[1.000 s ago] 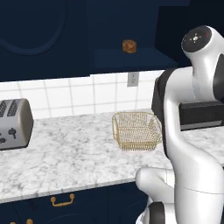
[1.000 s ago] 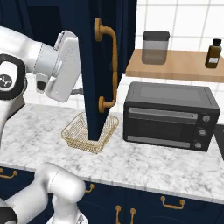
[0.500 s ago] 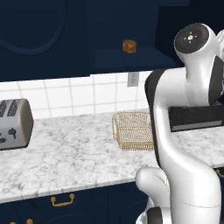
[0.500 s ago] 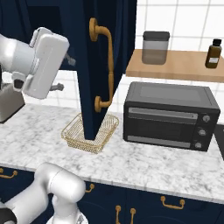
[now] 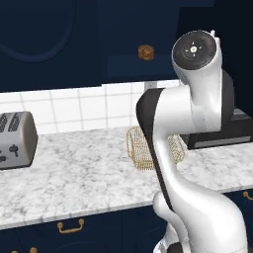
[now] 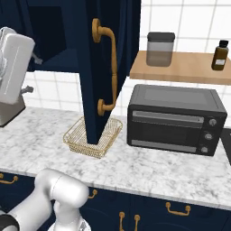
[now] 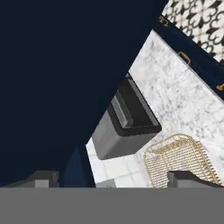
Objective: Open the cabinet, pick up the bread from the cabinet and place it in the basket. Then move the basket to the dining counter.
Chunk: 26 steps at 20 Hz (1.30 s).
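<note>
Gripper (image 7: 109, 179) jaws spread wide, empty, drawn back from the swung-out cabinet (image 6: 97, 67) door.
Basket (image 7: 181, 159) sat on the counter, well below the fingertips; bread (image 5: 145, 52) on the shelf, well apart. Risk: reaching in, the wrist could clip the door edge.

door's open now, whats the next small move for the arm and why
Probably reach the open gripper up into the cabinet toward the bread. The door stands swung out, the bread sits on the shelf, and the basket on the counter below holds nothing.
</note>
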Available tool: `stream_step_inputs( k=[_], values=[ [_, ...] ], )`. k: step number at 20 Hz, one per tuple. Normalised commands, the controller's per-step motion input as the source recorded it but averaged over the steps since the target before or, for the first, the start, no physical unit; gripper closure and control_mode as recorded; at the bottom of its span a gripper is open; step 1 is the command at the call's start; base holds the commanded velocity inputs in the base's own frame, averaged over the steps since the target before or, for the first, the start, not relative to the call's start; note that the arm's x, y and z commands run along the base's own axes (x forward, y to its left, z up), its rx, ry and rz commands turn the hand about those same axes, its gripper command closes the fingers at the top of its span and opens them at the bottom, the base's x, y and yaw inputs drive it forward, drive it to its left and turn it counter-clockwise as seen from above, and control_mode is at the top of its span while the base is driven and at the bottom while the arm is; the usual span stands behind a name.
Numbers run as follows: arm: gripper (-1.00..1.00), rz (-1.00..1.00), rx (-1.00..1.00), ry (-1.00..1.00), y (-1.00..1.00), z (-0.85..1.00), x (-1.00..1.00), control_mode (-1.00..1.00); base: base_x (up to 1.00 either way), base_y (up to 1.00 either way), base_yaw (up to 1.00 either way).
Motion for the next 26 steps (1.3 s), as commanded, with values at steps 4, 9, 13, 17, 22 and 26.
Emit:
stream_step_inputs(
  k=[4,9,13,17,22,26],
  values=[
    [-1.00,0.69,-0.34,0.11,0.07,-0.04,-0.01,-1.00,0.00,0.00,0.00],
    [-1.00,0.73,-0.48,0.09,-0.03,-0.20,0.03,-1.00,0.00,0.00,0.00],
    [-1.00,0.73,-0.50,0.09,-0.02,-0.01,-0.06,-1.00,0.00,0.00,0.00],
    [-1.00,0.49,-0.56,0.09,-0.09,0.00,-0.08,-1.00,0.00,0.00,0.00],
    [-1.00,0.31,-0.48,-0.02,-0.24,0.02,0.01,-1.00,0.00,0.00,0.00],
    [-1.00,0.13,-0.38,-0.17,0.00,0.13,0.07,-1.00,0.00,0.00,0.00]
  ],
)
